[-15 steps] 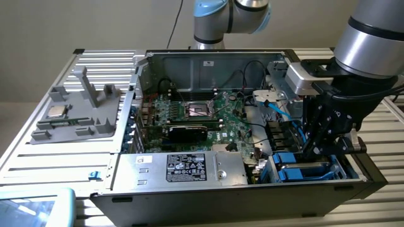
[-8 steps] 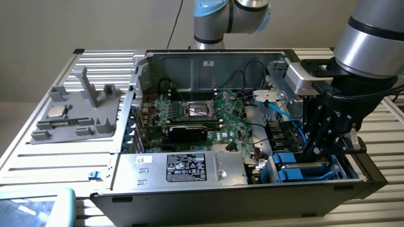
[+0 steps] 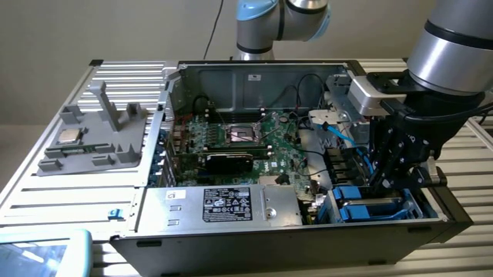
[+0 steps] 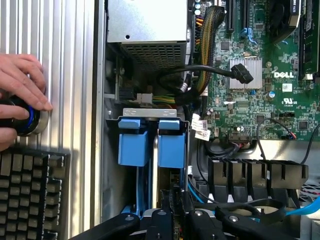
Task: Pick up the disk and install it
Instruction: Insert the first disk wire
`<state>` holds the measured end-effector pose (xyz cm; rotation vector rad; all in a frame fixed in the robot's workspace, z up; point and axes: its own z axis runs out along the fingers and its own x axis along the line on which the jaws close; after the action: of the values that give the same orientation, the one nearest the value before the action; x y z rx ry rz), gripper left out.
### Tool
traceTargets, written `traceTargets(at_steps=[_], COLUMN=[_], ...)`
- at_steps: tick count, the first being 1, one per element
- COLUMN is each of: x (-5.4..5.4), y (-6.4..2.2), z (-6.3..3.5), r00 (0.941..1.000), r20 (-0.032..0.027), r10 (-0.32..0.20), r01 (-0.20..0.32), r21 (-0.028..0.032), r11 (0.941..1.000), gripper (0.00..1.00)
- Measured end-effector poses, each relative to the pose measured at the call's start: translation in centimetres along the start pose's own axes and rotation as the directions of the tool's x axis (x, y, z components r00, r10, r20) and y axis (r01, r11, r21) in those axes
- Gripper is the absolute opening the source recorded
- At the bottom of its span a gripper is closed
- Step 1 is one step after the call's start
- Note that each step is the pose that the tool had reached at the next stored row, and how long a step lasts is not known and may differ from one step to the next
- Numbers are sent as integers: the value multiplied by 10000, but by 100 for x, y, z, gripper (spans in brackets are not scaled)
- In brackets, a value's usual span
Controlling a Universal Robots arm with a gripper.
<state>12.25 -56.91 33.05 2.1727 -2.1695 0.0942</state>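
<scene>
Where the disk [image 3: 368, 209] [image 4: 171, 148] is sitting: inside the computer case [image 3: 292, 236], in its corner on the exterior view's right.
Gripper [image 3: 381, 183]: reaching down at the disk's blue frame.
Grip: most likely clenching.

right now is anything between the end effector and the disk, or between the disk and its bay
Nothing visible. The end effector is down in the drive bay right at the blue-framed disk, which sits in its slot beside a second blue frame. Cables lie beside the bay, not across it.
</scene>
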Motion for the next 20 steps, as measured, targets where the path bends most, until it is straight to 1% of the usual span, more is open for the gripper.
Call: traceTargets(at_steps=[20], x=[-10], y=[1], z=[0], r00=[10000], r20=[-1], r10=[0], r01=[0], r21=[-1], r11=[10000], gripper=[17])
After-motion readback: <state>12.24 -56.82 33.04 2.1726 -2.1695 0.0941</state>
